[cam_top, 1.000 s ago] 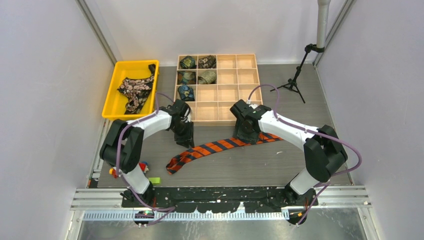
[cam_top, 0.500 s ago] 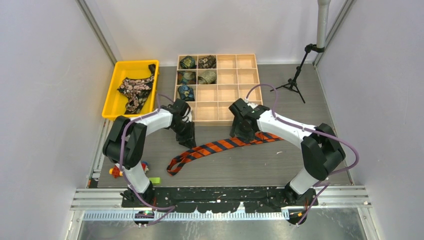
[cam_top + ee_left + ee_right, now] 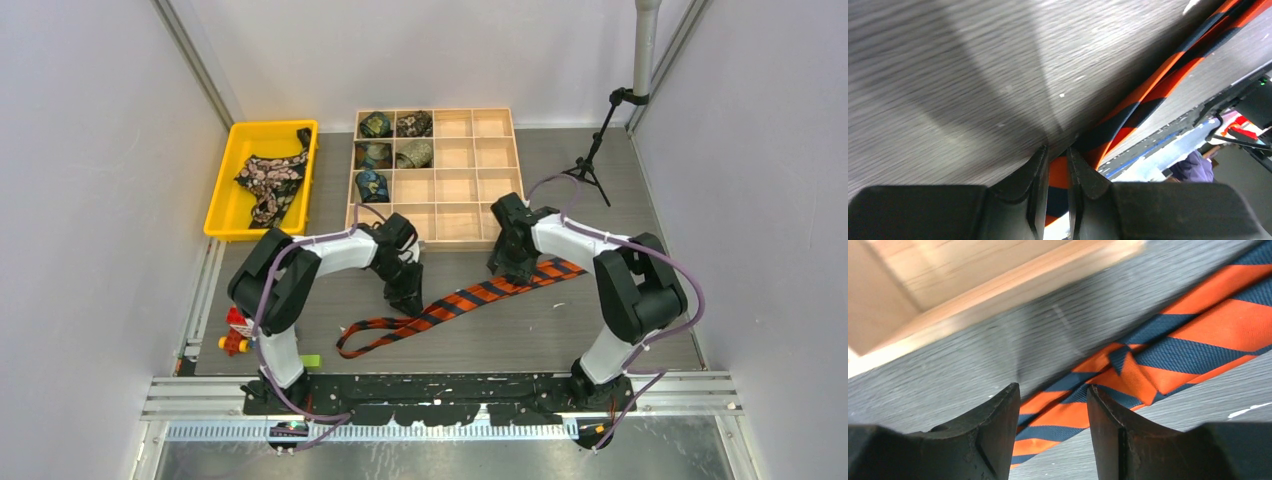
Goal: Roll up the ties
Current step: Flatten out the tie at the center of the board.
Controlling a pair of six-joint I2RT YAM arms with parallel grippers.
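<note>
**A:** What is the right end effector (image 3: 1053, 397) doing?

**B:** Its two dark fingers (image 3: 993, 430) are standing apart, low over the grey bench (image 3: 938, 385). A stretch of the striped tie (image 3: 1198, 335) is lying in the gap between them.

**A:** Is it lying flat?

**B:** Mostly. It is running orange and dark blue toward the upper right, folding over itself near the middle. A pale wooden box edge (image 3: 998, 287) is crossing the top left, blurred.

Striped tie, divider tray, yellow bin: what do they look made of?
Striped tie: woven fabric, low sheen; drapes and folds limply, maybe silk or polyester.
Divider tray: pale bare-looking wood, likely plywood; tan colour, thin slat walls.
Yellow bin: moulded plastic, smooth finish; uniform colour, rounded rim.
</note>
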